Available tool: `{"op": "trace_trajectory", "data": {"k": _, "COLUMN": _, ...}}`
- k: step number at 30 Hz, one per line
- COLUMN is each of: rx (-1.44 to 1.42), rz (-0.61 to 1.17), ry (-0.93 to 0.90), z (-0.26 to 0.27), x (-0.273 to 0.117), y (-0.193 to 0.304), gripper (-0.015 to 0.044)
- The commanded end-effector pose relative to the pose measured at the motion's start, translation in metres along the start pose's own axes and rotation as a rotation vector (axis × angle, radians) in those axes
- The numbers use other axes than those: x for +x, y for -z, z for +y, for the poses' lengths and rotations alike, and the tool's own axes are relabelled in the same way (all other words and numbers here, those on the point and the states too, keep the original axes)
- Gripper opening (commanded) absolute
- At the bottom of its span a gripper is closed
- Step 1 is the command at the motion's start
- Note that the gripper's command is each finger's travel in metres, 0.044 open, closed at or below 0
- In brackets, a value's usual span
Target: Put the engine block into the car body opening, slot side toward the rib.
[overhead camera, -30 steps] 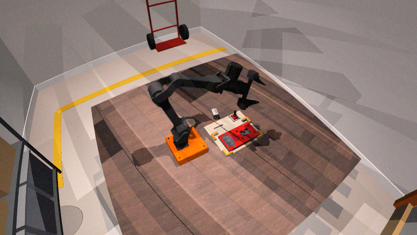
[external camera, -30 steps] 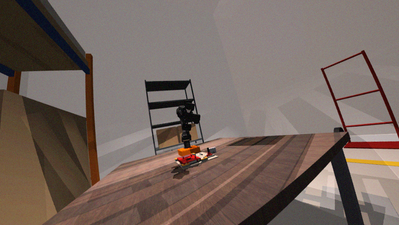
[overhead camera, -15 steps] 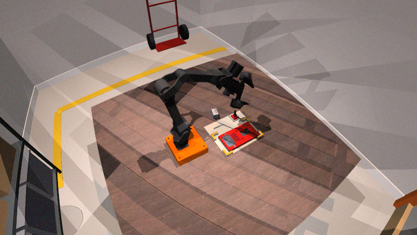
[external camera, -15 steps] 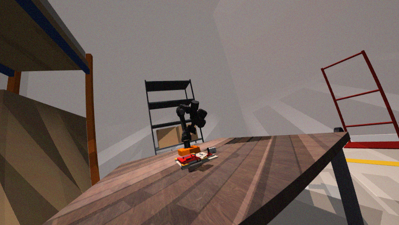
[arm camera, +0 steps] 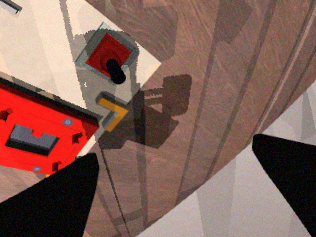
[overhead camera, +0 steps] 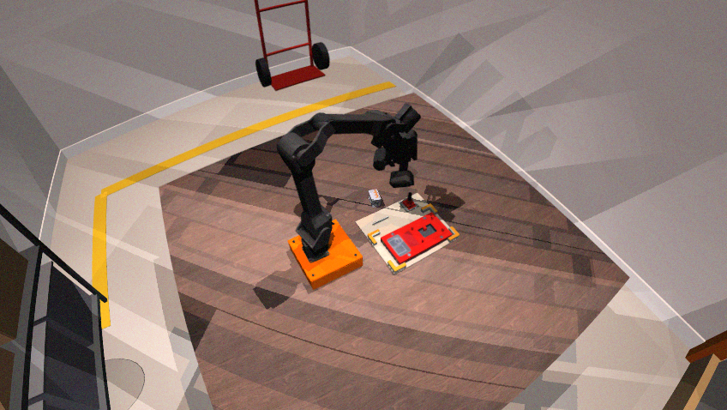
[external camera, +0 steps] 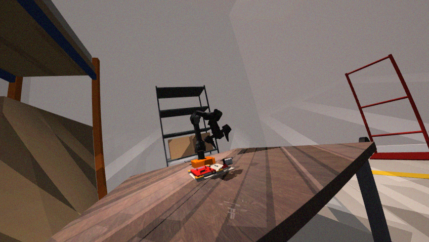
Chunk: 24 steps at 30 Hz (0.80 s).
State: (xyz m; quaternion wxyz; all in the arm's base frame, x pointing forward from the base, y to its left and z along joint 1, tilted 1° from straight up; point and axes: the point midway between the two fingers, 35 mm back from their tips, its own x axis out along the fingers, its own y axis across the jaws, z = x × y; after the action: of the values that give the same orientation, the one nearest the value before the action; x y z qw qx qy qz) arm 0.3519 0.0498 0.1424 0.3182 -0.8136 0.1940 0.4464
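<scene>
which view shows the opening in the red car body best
The wrist view: the car body fills its left edge and the stepped opening reads clearly. The top view shows it small; the exterior view shows the body nearly edge-on.

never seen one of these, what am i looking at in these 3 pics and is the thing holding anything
It is one black robot arm bolted to an orange base on a wooden table. At its end is a gripper with two jaws; they stand wide open, above the table, and hold nothing.

The first picture looks down from high above. The second looks from low at the table's edge. The third comes from a camera on the arm's wrist, so the two black wedges at the bottom are the jaws themselves.

On the table lies a pale board carrying a red car body with an opening in it. Near the board's far corner stands a small red and grey part with a black knob. Just off the board sits a small grey block, probably the engine block.
</scene>
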Motion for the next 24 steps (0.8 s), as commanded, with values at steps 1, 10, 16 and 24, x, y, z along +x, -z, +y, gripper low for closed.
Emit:
{"op": "trace_trajectory", "data": {"k": 1, "rx": -0.110, "rz": -0.106, "ry": -0.049, "z": 0.000, "x": 0.003, "y": -0.024, "gripper": 0.0440}}
{"op": "trace_trajectory", "data": {"k": 10, "rx": -0.319, "rz": -0.305, "ry": -0.128, "z": 0.002, "x": -0.005, "y": -0.069, "gripper": 0.0440}}
{"op": "trace_trajectory", "data": {"k": 16, "rx": -0.453, "rz": -0.438, "ry": -0.178, "z": 0.005, "x": -0.015, "y": -0.097, "gripper": 0.0440}}
{"op": "trace_trajectory", "data": {"k": 24, "rx": -0.506, "rz": -0.492, "ry": -0.198, "z": 0.007, "x": -0.020, "y": -0.107, "gripper": 0.0440}}
